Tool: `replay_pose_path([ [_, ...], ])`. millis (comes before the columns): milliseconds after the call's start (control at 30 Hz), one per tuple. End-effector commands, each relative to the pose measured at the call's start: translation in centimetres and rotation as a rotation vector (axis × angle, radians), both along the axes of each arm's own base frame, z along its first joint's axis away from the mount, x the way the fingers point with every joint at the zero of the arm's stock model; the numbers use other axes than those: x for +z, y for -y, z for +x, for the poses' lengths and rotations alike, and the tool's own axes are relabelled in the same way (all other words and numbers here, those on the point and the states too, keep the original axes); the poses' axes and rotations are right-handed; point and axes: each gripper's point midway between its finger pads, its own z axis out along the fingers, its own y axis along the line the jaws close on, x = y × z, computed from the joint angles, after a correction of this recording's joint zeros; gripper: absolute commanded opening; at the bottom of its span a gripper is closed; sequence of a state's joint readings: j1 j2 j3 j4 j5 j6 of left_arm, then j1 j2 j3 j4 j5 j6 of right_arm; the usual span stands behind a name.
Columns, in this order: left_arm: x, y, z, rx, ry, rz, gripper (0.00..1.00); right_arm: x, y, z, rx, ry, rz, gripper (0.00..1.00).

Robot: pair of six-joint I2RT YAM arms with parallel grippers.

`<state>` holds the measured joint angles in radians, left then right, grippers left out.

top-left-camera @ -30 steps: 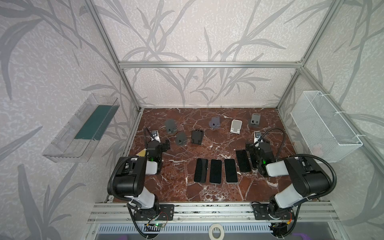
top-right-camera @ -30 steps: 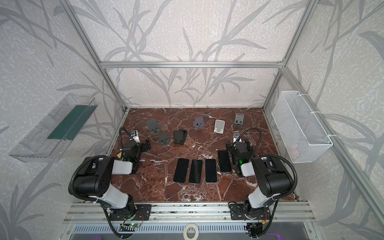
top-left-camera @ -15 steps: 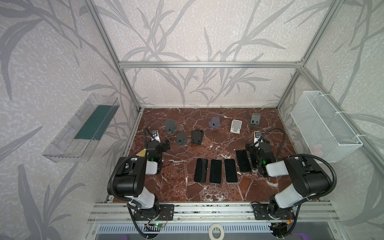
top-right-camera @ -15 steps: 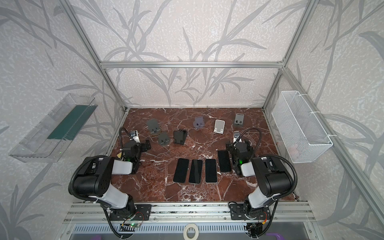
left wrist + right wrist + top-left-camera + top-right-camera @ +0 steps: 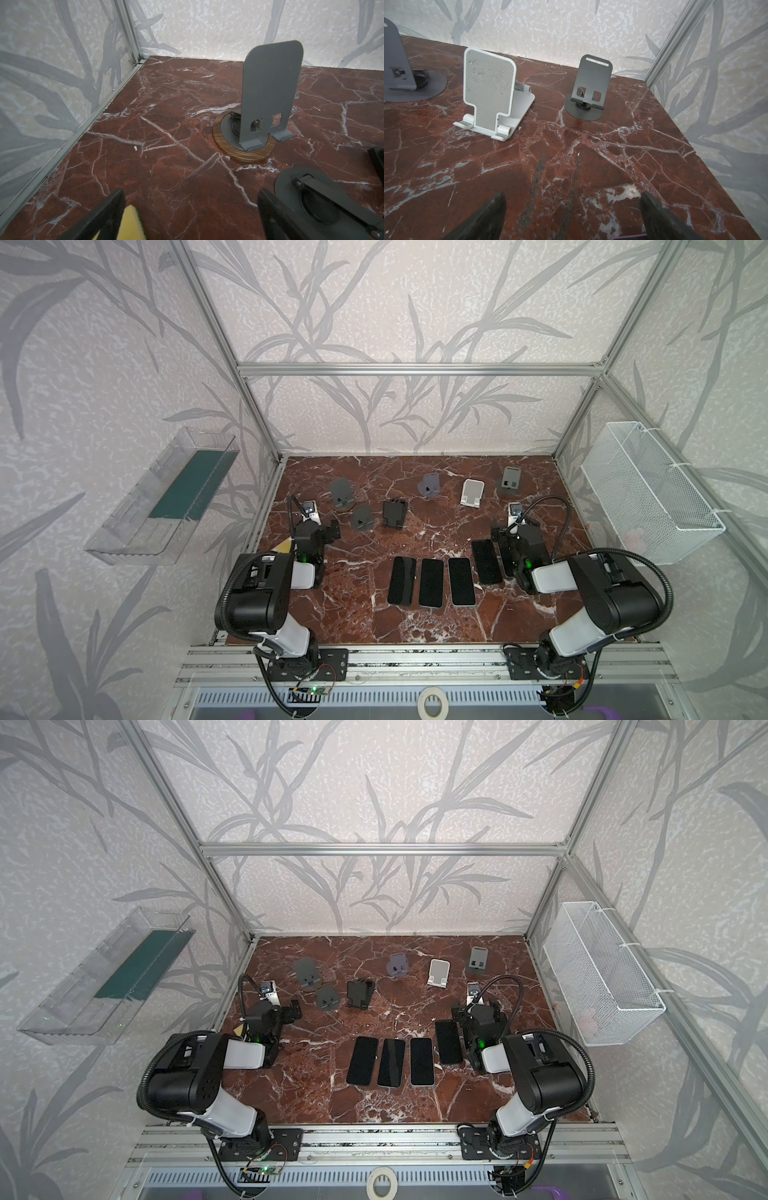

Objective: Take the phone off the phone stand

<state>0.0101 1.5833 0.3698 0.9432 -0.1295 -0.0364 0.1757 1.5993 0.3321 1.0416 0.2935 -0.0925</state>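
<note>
Writing/brands: any print on the phones or stands is too small to read.

Phones:
- Row of three phones (image 5: 431, 583) lies flat with dark screens at lower centre of the marble table (image 5: 374, 626). They lie side by side.
- Fourth phone (image 5: 485, 562) lies flat just right of the row and a little higher in frame.
- Fifth phone (image 5: 505, 562) lies beside the fourth, partly hidden by the right gripper (image 5: 517, 533).
- Every phone in view is down on the marble, well apart from the stands.

Stands, across the upper half of the table, left to right in both top views:
- wood-based stand (image 5: 270, 93), upright on a round wooden disc
- small grey stand (image 5: 361, 518)
- black stand (image 5: 394, 513)
- grey stand (image 5: 431, 485)
- white stand (image 5: 488, 91), textured face, two front lips
- slotted grey stand (image 5: 592, 81), near the upper right corner

Tools:
- Left gripper (image 5: 190, 197) sits at centre left in both top views. Its jaws are spread wide with nothing between them, and a yellow sponge (image 5: 131, 222) lies just beside one finger.
- Right gripper sits at centre right, jaws equally wide. The right wrist view shows marble and, at the bottom, the edge of a phone between them.

Compared with 0.5 s and 1.0 s ago: arms, phones and stands are all in the same places, and both jaw openings are unchanged. No motion noted.
</note>
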Motion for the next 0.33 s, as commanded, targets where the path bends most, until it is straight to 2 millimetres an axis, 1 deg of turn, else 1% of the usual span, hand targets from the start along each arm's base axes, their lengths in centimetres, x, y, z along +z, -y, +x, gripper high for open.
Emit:
replay_pose_path([
  [0,1.0,0.03,0.27,-0.003,0.026,0.016,0.99,0.81,-0.03,0.65,-0.006,0.027,0.02,0.99],
  [300,0.95,0.04,0.26,-0.003,0.024,0.016,0.99,0.76,-0.07,0.71,-0.005,0.023,0.022,0.99],
])
